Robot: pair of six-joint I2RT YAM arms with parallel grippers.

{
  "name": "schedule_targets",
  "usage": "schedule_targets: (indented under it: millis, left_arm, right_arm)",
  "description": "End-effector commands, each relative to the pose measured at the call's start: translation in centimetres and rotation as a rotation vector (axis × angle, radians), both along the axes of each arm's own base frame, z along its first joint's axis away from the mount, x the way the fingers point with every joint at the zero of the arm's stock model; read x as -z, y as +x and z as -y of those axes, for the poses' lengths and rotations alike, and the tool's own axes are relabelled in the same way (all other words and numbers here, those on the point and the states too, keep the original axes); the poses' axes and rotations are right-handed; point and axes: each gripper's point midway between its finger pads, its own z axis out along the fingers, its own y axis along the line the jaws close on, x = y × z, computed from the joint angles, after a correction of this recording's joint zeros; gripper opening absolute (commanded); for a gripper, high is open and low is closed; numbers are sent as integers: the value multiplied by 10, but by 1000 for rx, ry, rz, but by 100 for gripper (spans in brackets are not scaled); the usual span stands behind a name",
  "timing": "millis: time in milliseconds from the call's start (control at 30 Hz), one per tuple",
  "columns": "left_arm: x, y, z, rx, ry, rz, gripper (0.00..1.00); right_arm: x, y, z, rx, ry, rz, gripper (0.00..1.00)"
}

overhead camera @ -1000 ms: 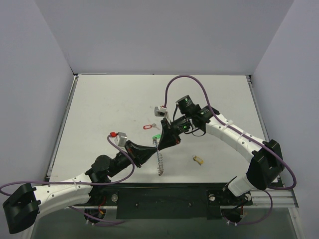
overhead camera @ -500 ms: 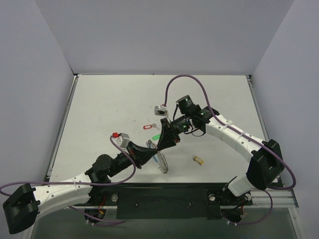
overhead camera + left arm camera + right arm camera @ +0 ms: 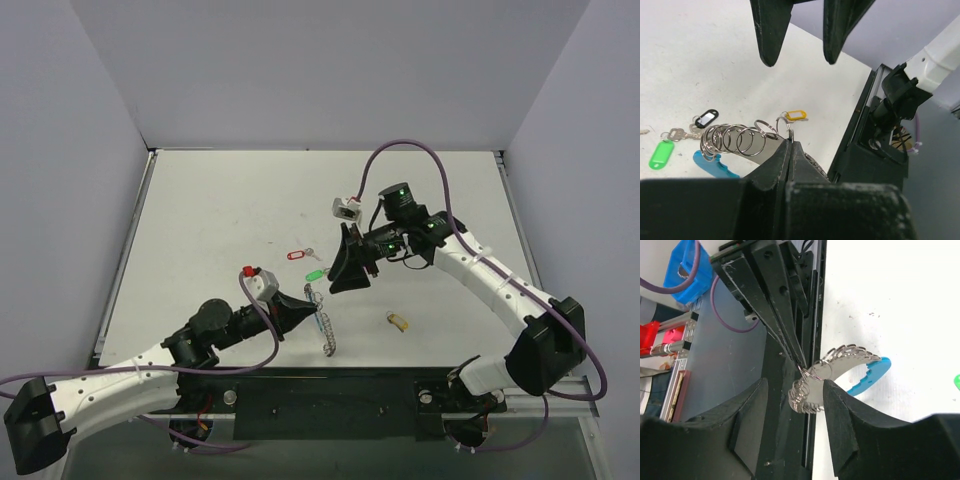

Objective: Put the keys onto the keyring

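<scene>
My left gripper (image 3: 308,303) (image 3: 789,142) is shut on a loop partway along the keyring (image 3: 323,328) (image 3: 740,140). The keyring is a silvery wire coil with a blue plastic segment (image 3: 714,167) (image 3: 871,377). Its coil (image 3: 837,362) curves down towards the table. My right gripper (image 3: 337,282) (image 3: 795,386) stands open just beyond it, with the coil's end showing between its spread fingers. Loose keys lie on the table, with a red tag (image 3: 294,254), a green tag (image 3: 314,274) (image 3: 660,154), a black tag (image 3: 706,118) and a yellow tag (image 3: 398,321) (image 3: 796,115).
The black mounting plate (image 3: 330,400) and metal rails run along the table's near edge, right behind the keyring. Grey walls close in the table on three sides. A blue box (image 3: 687,270) sits off the table beside the rails.
My right gripper has opened, let go of the keyring and drawn back to the right. My left gripper has closed on the keyring and moved right with it.
</scene>
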Motion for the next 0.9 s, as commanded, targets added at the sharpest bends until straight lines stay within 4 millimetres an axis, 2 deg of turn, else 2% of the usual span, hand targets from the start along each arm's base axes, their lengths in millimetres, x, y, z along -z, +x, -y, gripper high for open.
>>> schedule_targets:
  millis: [0,133,233,300,400,533,667,733,867]
  left_arm:
    - [-29,-3,1,44,42,153,0]
    - [-38,-5,3,79,87,279,0]
    - [-35,-6,4,106,151,315,0]
    - [-39,-7,5,119,165,326,0]
    - [-40,-6,7,130,177,344,0]
    - [-38,-11,13,158,129,279,0]
    - [-36,-15,15,170,77,225,0]
    - [-36,-16,14,166,55,201,0]
    - [-37,-19,14,172,13,175,0]
  right_arm:
    - [-4,1,16,19,29,31,44]
    - [8,12,32,84,-21,70,47]
    - [21,11,46,92,-91,117,49]
    - [29,5,53,64,-120,142,50]
    - [31,-6,50,11,-120,147,51]
    - [40,-35,49,-192,-212,267,52]
    - [28,-49,45,-314,-201,323,51]
    - [25,-54,49,-359,-193,339,50]
    - [27,-61,52,-412,-208,392,44]
